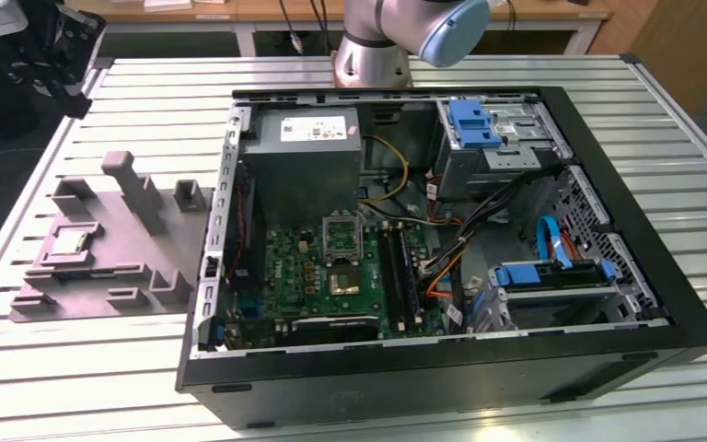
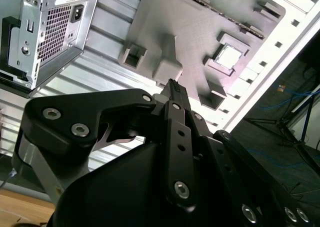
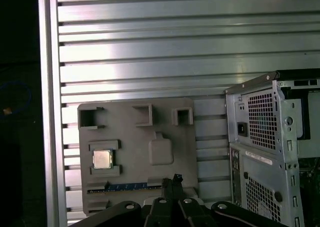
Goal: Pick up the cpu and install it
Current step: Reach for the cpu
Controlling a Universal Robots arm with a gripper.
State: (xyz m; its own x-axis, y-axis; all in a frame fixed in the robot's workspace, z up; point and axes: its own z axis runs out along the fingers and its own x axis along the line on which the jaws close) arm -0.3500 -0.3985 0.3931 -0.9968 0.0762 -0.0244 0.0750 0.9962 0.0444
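I see my gripper hanging well above the grey tray, fingers seemingly pressed together, holding nothing. The cpu sits in its tray pocket; pickup and install not yet done.

Slatted metal table with a grey plastic tray beside an open computer case.

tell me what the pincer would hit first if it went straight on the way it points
Probably the grey tray, near its raised block; the cpu lies off to one side of that line. Depth is unclear.
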